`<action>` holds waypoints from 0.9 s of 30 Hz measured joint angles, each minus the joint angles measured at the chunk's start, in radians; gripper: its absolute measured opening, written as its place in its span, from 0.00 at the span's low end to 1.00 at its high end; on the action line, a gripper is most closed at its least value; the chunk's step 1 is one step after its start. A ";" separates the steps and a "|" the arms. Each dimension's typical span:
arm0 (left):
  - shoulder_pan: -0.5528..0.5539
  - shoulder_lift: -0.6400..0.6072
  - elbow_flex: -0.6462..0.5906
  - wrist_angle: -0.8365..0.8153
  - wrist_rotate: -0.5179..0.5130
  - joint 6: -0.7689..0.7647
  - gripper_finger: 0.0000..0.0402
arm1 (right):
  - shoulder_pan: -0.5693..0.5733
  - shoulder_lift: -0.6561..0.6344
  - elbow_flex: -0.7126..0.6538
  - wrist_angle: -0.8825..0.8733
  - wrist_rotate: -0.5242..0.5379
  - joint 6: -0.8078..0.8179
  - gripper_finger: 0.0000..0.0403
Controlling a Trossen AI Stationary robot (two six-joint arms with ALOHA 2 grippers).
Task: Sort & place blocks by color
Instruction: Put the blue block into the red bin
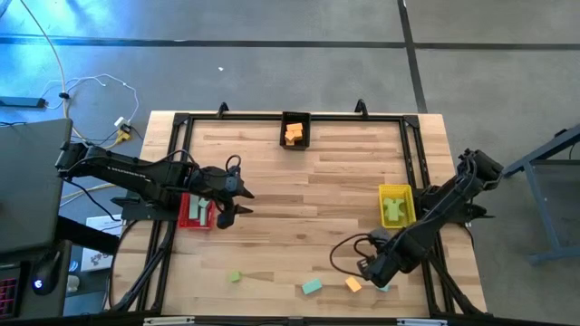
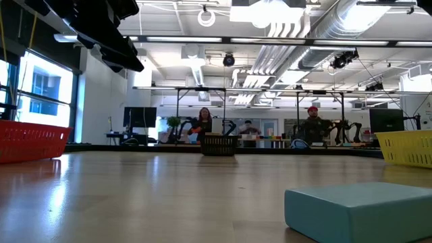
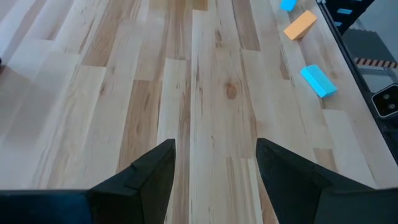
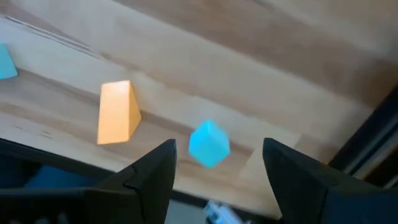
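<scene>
Loose blocks lie flat near the table's near edge: a yellow-green one (image 1: 235,276), a teal one (image 1: 311,287) (image 2: 358,209), an orange one (image 1: 352,284) (image 4: 118,112) and a small teal cube (image 1: 385,287) (image 4: 209,144). My right gripper (image 1: 370,269) (image 4: 219,149) hangs open above the cube, which shows between its fingers; the orange block lies beside it. My left gripper (image 1: 243,203) (image 3: 216,149) is open over bare wood, just right of the red bin (image 1: 195,211). It sees an orange block (image 3: 300,25) and a teal block (image 3: 318,81) farther off.
The black bin (image 1: 295,129) at the far edge holds orange blocks. The yellow bin (image 1: 396,205) on the right holds yellow-green blocks. The red bin (image 2: 30,140) stands on the left. A black frame rail runs around the table. People sit in the room behind.
</scene>
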 joint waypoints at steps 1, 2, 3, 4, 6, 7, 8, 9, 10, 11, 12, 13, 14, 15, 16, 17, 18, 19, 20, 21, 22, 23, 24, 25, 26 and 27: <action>0.000 0.000 0.000 0.000 0.000 0.000 0.52 | 0.002 0.000 0.000 0.009 -0.011 0.024 0.56; 0.000 0.000 0.000 0.000 0.000 0.000 0.52 | 0.005 0.000 0.000 0.023 -0.011 0.051 0.56; 0.000 0.000 0.000 0.000 0.000 0.000 0.52 | 0.008 0.000 0.000 0.037 -0.009 0.084 0.56; 0.000 0.000 0.000 0.000 0.000 0.000 0.52 | 0.014 0.000 0.000 0.052 -0.002 0.120 0.56; 0.000 0.000 0.000 -0.001 0.000 0.000 0.52 | 0.025 0.000 0.000 0.073 0.017 0.188 0.56; 0.000 0.000 0.000 -0.001 0.000 0.000 0.52 | 0.031 0.000 0.000 0.078 0.022 0.213 0.56; 0.000 0.000 0.000 -0.001 0.000 0.000 0.52 | 0.037 0.000 0.000 0.079 0.026 0.230 0.56; 0.000 0.000 0.000 -0.002 0.000 0.000 0.52 | 0.044 0.000 0.000 0.078 0.028 0.238 0.56; 0.000 0.000 0.000 -0.002 0.000 0.000 0.52 | 0.051 0.000 0.000 0.078 0.027 0.237 0.56; 0.000 0.000 0.000 -0.002 0.000 0.000 0.52 | 0.059 0.000 0.000 0.078 0.027 0.232 0.56; 0.000 0.000 0.000 -0.002 0.000 0.000 0.52 | 0.067 0.000 0.000 0.078 0.028 0.230 0.56; 0.000 0.000 0.000 -0.002 0.000 0.000 0.52 | 0.076 0.000 0.000 0.079 0.033 0.229 0.56; 0.000 0.000 0.000 -0.002 0.000 0.000 0.52 | 0.085 0.000 0.000 0.080 0.044 0.223 0.56; 0.000 0.000 0.000 -0.003 0.000 0.000 0.52 | 0.093 0.000 -0.001 0.082 0.051 0.198 0.56; 0.000 0.000 0.000 -0.004 0.000 0.000 0.52 | 0.101 0.000 -0.001 0.087 0.059 0.160 0.56; 0.000 0.000 0.000 -0.004 0.000 0.003 0.52 | 0.107 0.000 -0.001 0.091 0.062 0.120 0.56; 0.000 0.000 0.000 -0.005 0.000 0.011 0.52 | 0.111 0.000 -0.001 0.094 0.062 0.084 0.56; 0.000 0.000 0.000 -0.005 0.000 0.020 0.52 | 0.115 0.000 -0.001 0.095 0.062 0.049 0.56; 0.000 0.000 0.000 -0.005 0.000 0.026 0.52 | 0.118 0.000 -0.001 0.096 0.062 0.019 0.56; 0.000 0.000 0.000 -0.005 0.000 0.027 0.52 | 0.119 0.000 -0.001 0.098 0.062 -0.013 0.56; 0.000 0.000 0.000 -0.005 0.000 0.027 0.52 | 0.119 0.000 -0.001 0.103 0.062 -0.051 0.56; 0.000 0.000 0.000 -0.004 0.000 0.027 0.52 | 0.119 0.001 -0.001 0.106 0.062 -0.087 0.56; 0.000 0.000 0.000 -0.003 0.000 0.027 0.52 | 0.118 0.001 -0.001 0.109 0.062 -0.124 0.56; 0.000 0.000 0.000 -0.003 0.000 0.027 0.52 | 0.118 0.004 -0.001 0.110 0.062 -0.163 0.56; 0.000 0.000 0.000 -0.003 0.000 0.027 0.52 | 0.118 0.008 -0.001 0.112 0.062 -0.209 0.56; 0.000 0.000 0.000 -0.003 0.000 0.027 0.52 | 0.118 0.013 -0.001 0.111 0.064 -0.256 0.56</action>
